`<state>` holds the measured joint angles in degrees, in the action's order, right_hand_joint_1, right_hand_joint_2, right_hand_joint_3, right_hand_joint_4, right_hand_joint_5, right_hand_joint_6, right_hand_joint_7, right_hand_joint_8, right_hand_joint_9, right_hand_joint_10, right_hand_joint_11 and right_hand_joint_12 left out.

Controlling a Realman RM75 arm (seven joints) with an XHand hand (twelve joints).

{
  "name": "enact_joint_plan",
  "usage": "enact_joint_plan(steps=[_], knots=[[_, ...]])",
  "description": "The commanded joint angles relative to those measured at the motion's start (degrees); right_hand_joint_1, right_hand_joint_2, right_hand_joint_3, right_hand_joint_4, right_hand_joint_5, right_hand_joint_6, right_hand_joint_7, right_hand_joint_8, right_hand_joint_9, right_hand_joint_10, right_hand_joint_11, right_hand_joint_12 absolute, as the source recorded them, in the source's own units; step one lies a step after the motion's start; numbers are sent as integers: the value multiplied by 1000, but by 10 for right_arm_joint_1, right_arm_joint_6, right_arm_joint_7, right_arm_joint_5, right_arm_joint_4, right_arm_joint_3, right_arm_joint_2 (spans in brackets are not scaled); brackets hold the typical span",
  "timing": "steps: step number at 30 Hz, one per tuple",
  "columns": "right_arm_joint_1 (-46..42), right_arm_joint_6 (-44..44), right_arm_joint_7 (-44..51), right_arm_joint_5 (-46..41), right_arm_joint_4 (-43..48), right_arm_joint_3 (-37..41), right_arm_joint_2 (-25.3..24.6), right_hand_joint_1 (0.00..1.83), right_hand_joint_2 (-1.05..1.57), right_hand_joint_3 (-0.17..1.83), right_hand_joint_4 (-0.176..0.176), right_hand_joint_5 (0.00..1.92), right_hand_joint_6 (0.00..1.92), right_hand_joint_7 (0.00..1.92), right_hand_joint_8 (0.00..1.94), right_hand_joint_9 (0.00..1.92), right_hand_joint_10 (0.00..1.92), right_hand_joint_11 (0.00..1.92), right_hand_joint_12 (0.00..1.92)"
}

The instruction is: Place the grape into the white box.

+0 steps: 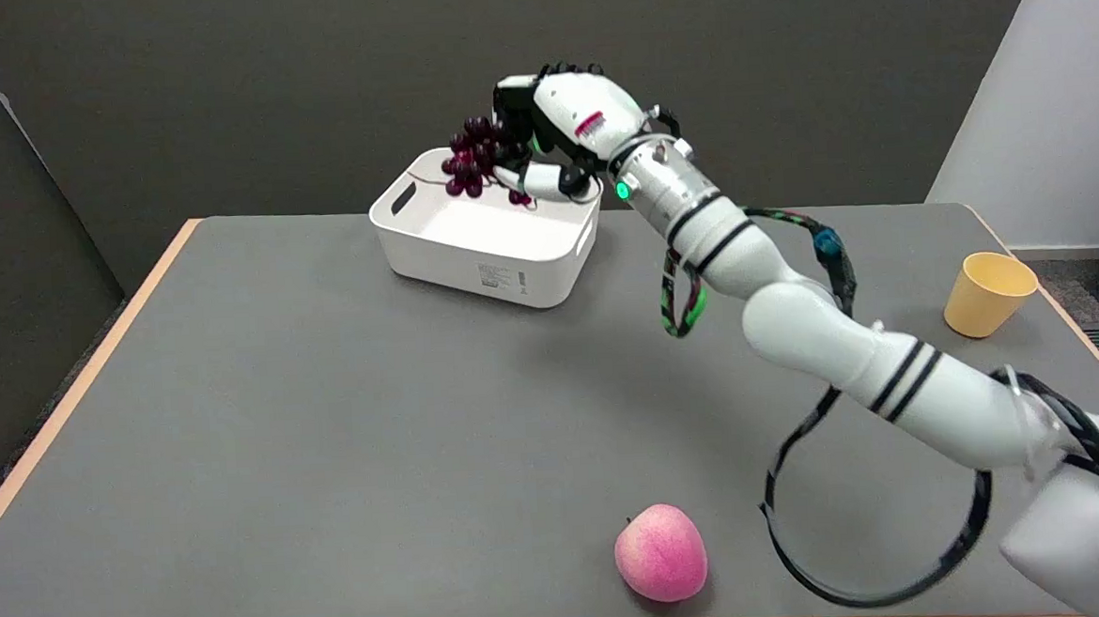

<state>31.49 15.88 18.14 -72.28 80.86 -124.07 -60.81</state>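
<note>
Right robot hand (554,130) grips the dark grape bunch (476,157), suspended over the white box (494,241) at the counter's (329,405) far side, apparently positioned for release inside.

One grape bunch (473,157), one white box (490,241), one peach (661,554), one yellow cup (987,293)

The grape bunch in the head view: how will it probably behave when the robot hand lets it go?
The grape bunch hangs loose from the robot hand, so it is probably floppy, not stiff. It looks light, since a few fingers carry it. Held above the white box, it would likely drop in and settle, though round grapes may roll slightly.
</note>
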Motion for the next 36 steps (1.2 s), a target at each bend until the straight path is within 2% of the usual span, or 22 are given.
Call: enact_joint_plan(steps=[1,5,9,12,13,14,15,16,17,18,19,21,30,32,34,36], knots=[[258,7,-1,-28,-410,-116,-154,1162,1060,527,-176,627,1603,678,1643,847,1668,518,1921],[296,7,-1,-26,-548,-133,-200,1158,1069,520,-176,616,1614,668,1656,841,1672,503,1921],[290,12,-1,-36,-564,-119,-197,1157,1079,504,-176,612,1615,664,1655,843,1668,501,1921],[266,6,-1,-86,-545,-94,-182,1157,1082,498,-176,611,1614,663,1655,842,1665,493,1921],[255,-1,-1,-111,-530,-81,-173,1106,1103,466,-147,608,1618,683,1672,838,1645,406,1921],[247,-5,-1,-128,-517,-71,-167,1006,1142,406,-89,604,1624,723,1703,833,1606,241,1921],[232,-10,2,-152,-494,-55,-157,883,1137,402,-35,571,1525,742,1638,806,1535,103,1921],[218,-12,3,-165,-469,-41,-147,693,945,640,-16,426,1007,660,1176,697,1353,128,1921],[208,-11,3,-165,-452,-36,-142,547,795,824,-2,313,605,597,817,613,1211,147,1921],[193,-9,3,-163,-421,-27,-131,465,749,873,7,263,476,534,650,542,1132,252,1921],[182,-7,3,-163,-399,-23,-122,409,740,874,13,238,445,476,557,480,1079,379,1921],[162,0,3,-163,-356,-18,-107,311,697,847,23,156,356,311,371,298,942,497,1716],[45,67,-1,-162,-132,39,-29,258,642,850,27,55,287,82,254,97,715,243,1472],[7,101,-1,-162,-81,64,-7,228,583,917,24,88,193,103,131,86,689,236,1386],[-31,136,-1,-162,-43,83,13,240,634,856,25,53,270,63,218,81,693,226,1415],[-85,181,-3,-162,7,119,41,234,584,933,31,82,205,104,138,115,675,246,1373]])
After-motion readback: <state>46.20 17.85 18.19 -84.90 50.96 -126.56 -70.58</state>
